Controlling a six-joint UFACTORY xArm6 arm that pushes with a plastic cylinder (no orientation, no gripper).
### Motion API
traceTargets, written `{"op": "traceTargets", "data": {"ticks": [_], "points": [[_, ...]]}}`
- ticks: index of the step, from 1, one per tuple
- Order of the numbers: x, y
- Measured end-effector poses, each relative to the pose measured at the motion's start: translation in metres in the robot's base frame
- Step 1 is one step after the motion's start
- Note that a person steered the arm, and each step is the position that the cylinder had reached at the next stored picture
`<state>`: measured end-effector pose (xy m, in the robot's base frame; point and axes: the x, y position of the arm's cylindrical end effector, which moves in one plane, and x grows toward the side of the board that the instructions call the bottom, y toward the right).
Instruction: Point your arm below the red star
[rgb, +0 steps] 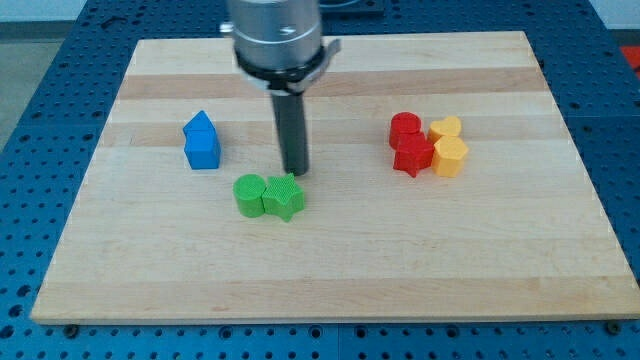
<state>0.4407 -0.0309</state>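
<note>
The red star (413, 156) lies right of the board's middle, touching a red cylinder (404, 129) above it and a yellow hexagon block (451, 156) on its right. My tip (295, 173) is well to the view's left of the red star, at about its height, just above the green star (285, 197).
A green cylinder (249, 195) touches the green star's left side. A blue cube and a blue triangle block (201, 140), touching, lie left of my tip. A yellow heart-like block (445, 129) sits above the yellow hexagon. The wooden board (330, 270) rests on a blue perforated table.
</note>
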Motion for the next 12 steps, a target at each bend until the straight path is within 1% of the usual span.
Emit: {"op": "traceTargets", "data": {"ticks": [1, 3, 4, 6, 7, 12], "points": [[-0.003, 0.02], [0.053, 0.022], [0.056, 0.047], [0.056, 0.117], [0.056, 0.133], [0.056, 0.149]]}}
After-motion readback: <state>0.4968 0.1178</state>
